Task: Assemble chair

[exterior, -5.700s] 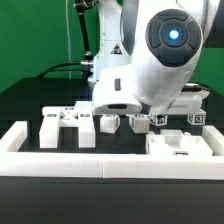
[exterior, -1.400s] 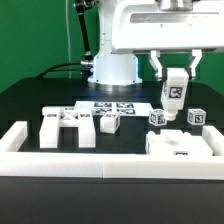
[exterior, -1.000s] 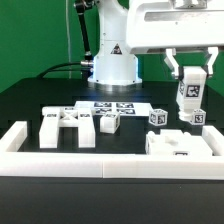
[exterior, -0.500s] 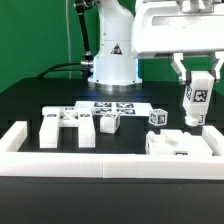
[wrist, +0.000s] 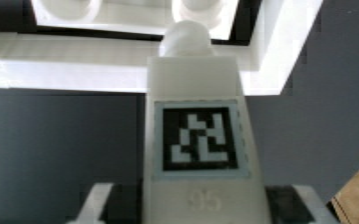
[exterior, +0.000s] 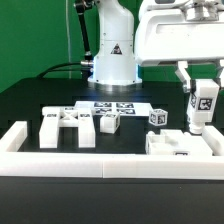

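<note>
Item: tool, two dark fingers under a glossy white housing; pinched on a leg, held upright between them.

Leg: smooth white plastic bar, squared sides, rounded lower tip; black-and-white square tag on the face; in the wrist view the same leg fills the middle, its tag sharp, with the fingers at either side of it.

Directly below the tool: chunky white slab, uneven-topped; whether the leg's tip touches it cannot be told.

To the exterior view's left of the tool: tagged cube, near; small block, further; blocky frame piece, well apart; marker board, thin and flat, behind them.

Tabletop: matt black; white border rail along its front.
</note>
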